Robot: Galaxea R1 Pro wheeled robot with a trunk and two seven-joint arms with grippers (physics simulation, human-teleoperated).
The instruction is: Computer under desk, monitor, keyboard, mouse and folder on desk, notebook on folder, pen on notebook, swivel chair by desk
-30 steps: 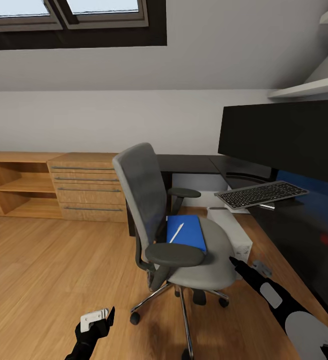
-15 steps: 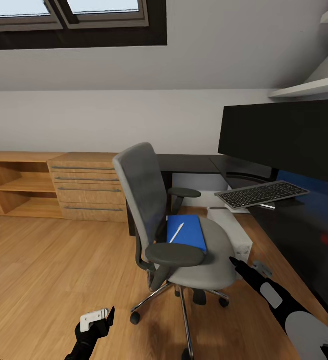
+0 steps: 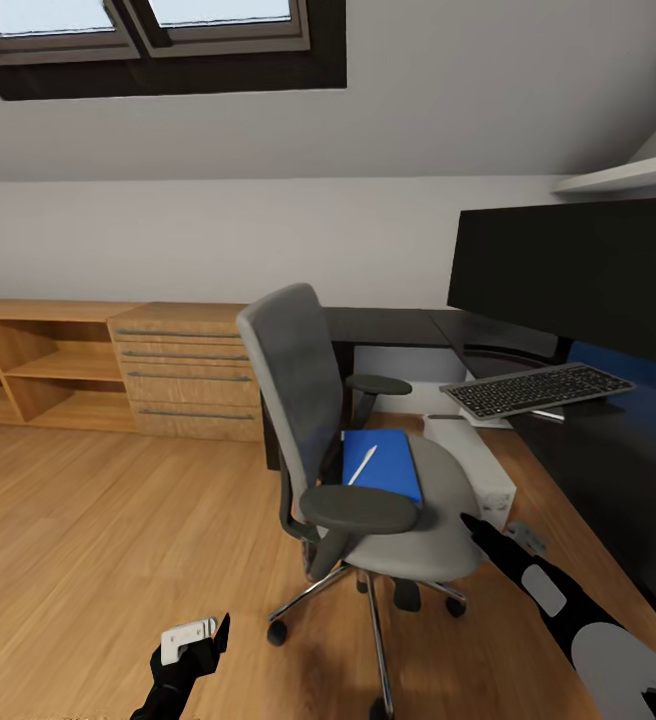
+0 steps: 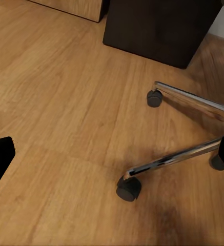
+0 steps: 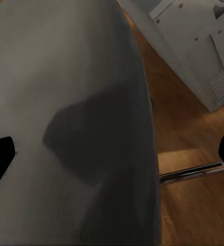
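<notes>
1. Two pincers, both with fingers spread and nothing held: the right pincer [image 3: 468, 521] hovers at the near right rim of the swivel chair [image 3: 408, 520] seat, the left pincer [image 3: 196, 640] hangs low over the wooden floor [image 3: 98, 520].
2. Lying on the seat, the folder [image 3: 388, 465] looks thin, light and slick; I would pinch an overhanging edge.
3. Across the folder lies the pen [image 3: 361, 466], likely to roll off.
4. Padded grey seat, chrome legs on casters: the chair may scoot.
5. Far right, the keyboard [image 3: 538, 389] sits on the black desk [image 3: 398, 325].
</notes>
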